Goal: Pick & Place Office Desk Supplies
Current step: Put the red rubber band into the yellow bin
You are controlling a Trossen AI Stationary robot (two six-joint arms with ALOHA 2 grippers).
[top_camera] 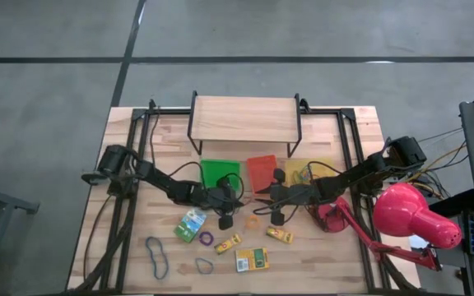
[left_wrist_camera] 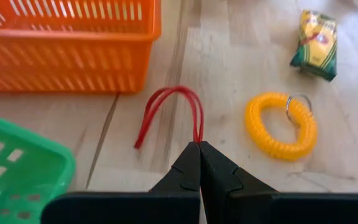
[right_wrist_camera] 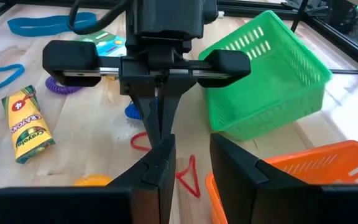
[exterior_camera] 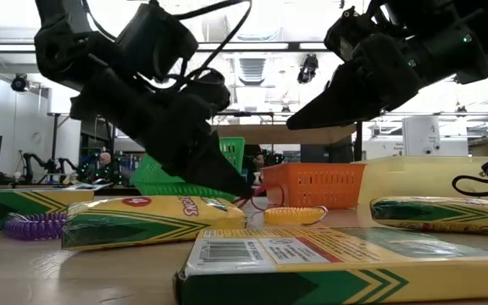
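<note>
Wooden table (left_wrist_camera: 241, 56): red rubber band (left_wrist_camera: 166, 112) pinched in left jaws.

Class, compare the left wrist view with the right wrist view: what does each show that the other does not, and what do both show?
Only the left wrist view shows the yellow coil's full ring and metal key ring. Only the right wrist view shows the blue bands, the purple coil, the whole left hand from the front and the open right hand. Both show the red rubber band pinched by the left hand, the green tray, the orange tray and a crayon box.
</note>
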